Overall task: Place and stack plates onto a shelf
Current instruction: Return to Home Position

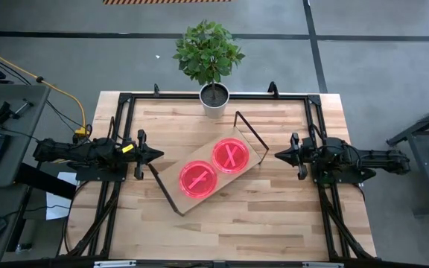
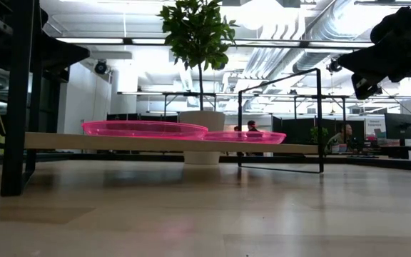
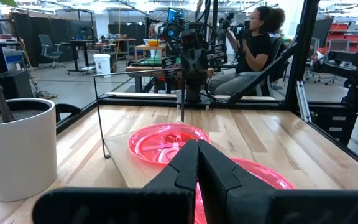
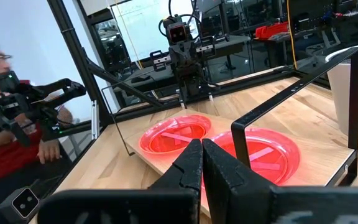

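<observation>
2 plates (image 1: 187, 187) show X marks (image 1: 232, 155) overhead, not low.

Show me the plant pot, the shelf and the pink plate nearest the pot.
plant pot (image 3: 17, 155): left wrist view, white side wall.
shelf (image 2: 120, 143): low view, board's front edge.
pink plate (image 1: 232, 155): high view, its centre.

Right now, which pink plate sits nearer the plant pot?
The plate nearer the right gripper; the other lies farther from the pot.
</observation>
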